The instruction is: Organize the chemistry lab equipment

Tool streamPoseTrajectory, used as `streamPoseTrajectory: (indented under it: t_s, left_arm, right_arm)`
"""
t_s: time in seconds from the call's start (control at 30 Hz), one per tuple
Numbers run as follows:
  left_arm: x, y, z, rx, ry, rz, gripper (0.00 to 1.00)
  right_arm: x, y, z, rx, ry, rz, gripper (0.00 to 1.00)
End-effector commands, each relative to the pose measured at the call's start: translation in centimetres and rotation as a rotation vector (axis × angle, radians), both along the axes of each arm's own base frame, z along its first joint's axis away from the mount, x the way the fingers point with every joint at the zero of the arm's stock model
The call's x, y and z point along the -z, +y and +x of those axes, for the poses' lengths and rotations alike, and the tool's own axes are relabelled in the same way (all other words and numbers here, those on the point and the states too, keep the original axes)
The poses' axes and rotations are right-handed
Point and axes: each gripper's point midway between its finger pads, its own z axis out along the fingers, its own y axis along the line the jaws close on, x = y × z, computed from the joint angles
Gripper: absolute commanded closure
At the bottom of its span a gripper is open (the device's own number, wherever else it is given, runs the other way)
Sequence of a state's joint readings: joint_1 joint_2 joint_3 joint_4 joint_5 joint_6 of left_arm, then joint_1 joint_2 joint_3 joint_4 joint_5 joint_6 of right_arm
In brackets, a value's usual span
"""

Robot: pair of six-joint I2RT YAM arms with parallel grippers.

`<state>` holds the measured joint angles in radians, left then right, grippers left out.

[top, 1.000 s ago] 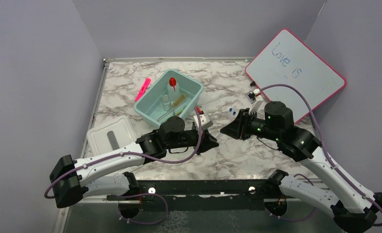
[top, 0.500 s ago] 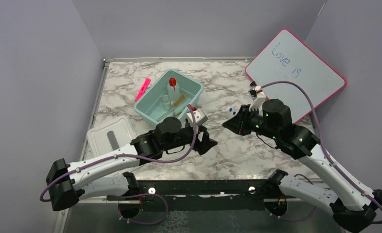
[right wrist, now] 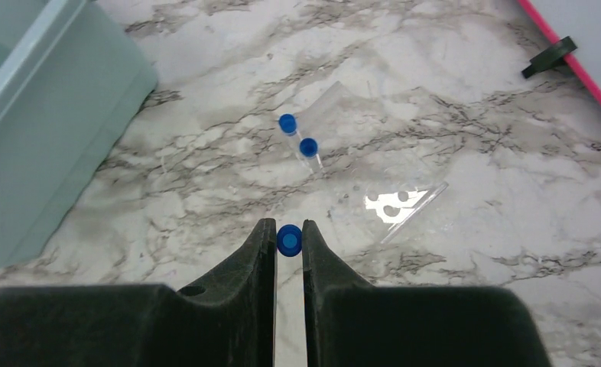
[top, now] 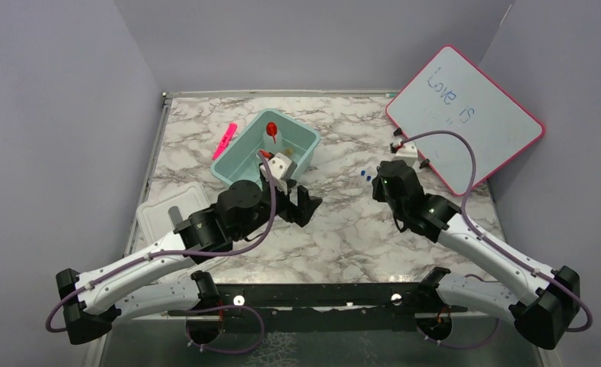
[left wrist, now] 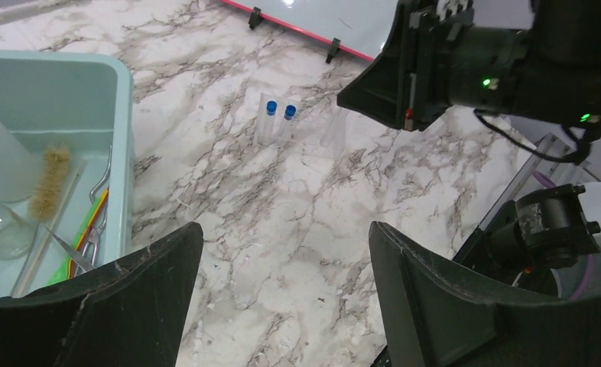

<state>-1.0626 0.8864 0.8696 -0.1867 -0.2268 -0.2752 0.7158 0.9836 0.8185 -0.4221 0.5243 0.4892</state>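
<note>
Grips a blue-capped piece [right wrist: 288, 241] by its cap with the right fingers [right wrist: 288, 227], narrowed to a slit and seemingly touching the cap on both sides; cannot make out the clear body from the right wrist view. Shows the left fingers [left wrist: 284, 228] spread wide with nothing between them, hanging over bare desk [left wrist: 282, 191] just beside the teal bin [left wrist: 123, 84]. Finds much of the set already inside that bin, among it the red-topped wash bottle and the tan-bristled wire brush [left wrist: 50, 182]. Counts two blue-capped pieces [left wrist: 268, 109] standing in a clear rack on the desk, side by side and parallel, just ahead of the right fingertips, caps on top and bodies reaching down into the rack. Places the bin well to the left of the held piece, across open marble, nearer the left arm, yet with the right arm far closer to the small pieces. Judged next: setting the held piece into the clear rack beside the pair and letting go, leaving those two in place.
</note>
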Motion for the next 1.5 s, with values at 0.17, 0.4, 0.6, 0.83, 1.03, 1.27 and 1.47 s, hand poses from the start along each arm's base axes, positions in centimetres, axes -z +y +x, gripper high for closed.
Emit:
streamPoseTrajectory:
  t_s: [0.17,0.4,0.6,0.83,1.03,1.27,1.47]
  left_arm:
    - [-1.2,2.0,-0.1,-0.036,-0.041,0.016,0.17]
    - [1.1,2.4,-0.1,-0.051,-0.009,0.068,0.18]
    - [1.3,2.4,-0.1,-0.051,-0.006,0.074,0.17]
    - [1.7,2.2,0.0,-0.048,-0.001,0.081,0.17]
    - [1.9,2.0,0.1,-0.046,0.001,0.089,0.17]
    - [2.2,1.9,0.1,-0.043,0.005,0.095,0.17]
    - [2.3,1.8,0.1,-0.041,0.007,0.099,0.17]
  right_arm:
    - [1.3,-1.1,4.0,0.150,-0.137,-0.091,0.89]
    - [3.1,-0.8,5.3,0.171,-0.154,-0.120,0.89]
    - [3.9,-0.9,5.8,0.209,-0.145,-0.132,0.89]
    - [4.6,-2.0,5.5,0.262,-0.132,-0.149,0.89]
    - [5.6,-2.0,5.4,0.266,-0.110,-0.125,0.89]
    - [6.7,-2.1,5.3,0.264,-0.085,-0.121,0.89]
    - [7.2,-2.0,5.1,0.256,-0.070,-0.108,0.89]
